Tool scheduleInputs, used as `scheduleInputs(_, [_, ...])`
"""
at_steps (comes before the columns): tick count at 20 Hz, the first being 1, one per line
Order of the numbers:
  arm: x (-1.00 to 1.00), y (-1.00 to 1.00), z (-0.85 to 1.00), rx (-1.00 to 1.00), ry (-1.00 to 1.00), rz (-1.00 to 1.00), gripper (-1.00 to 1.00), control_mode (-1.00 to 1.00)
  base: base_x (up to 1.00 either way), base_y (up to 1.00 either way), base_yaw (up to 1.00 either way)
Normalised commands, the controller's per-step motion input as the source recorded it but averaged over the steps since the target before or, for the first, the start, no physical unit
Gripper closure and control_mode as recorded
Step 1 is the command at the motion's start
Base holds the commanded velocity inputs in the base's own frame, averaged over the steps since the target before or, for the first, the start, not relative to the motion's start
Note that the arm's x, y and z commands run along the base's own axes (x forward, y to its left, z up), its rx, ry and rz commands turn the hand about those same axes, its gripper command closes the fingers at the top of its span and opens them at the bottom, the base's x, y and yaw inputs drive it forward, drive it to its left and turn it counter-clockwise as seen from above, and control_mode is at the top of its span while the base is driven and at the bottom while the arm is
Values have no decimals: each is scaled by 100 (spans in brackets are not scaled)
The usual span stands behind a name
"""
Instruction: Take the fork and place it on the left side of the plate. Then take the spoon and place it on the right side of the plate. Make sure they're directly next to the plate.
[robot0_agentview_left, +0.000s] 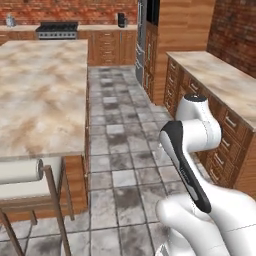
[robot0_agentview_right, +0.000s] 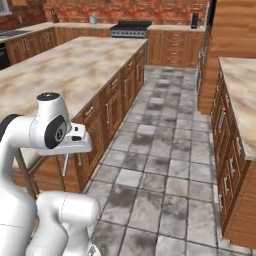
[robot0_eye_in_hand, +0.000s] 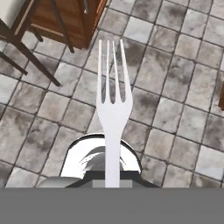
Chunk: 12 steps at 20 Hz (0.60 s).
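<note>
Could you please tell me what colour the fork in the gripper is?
The fork looks pale silvery grey, nearly white; the hand view shows it best.

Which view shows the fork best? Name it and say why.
The hand view: the fork stands large and central, prongs pointing away over the tiled floor. In the right base view it is a thin sliver; the left base view gives nothing useful.

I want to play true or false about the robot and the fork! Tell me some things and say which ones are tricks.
1. The hand is holding a fork. True.
2. The fork's prongs point away from the hand, out over the tiled floor. True.
3. The fork is lying on the island counter. False: it is held up in the air above the floor.
4. The floor is covered with green carpet. False: it is grey stone tile.
5. A stove stands against the far brick wall. True.
</note>
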Motion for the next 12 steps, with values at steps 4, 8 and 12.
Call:
scheduleInputs(4, [0,0,0,0,0,0,100,100,-96,94,0])
scheduleInputs(8, [0,0,0,0,0,0,100,100,-57,100,-4])
scheduleInputs(12, [0,0,0,0,0,0,100,100,-32,100,-6])
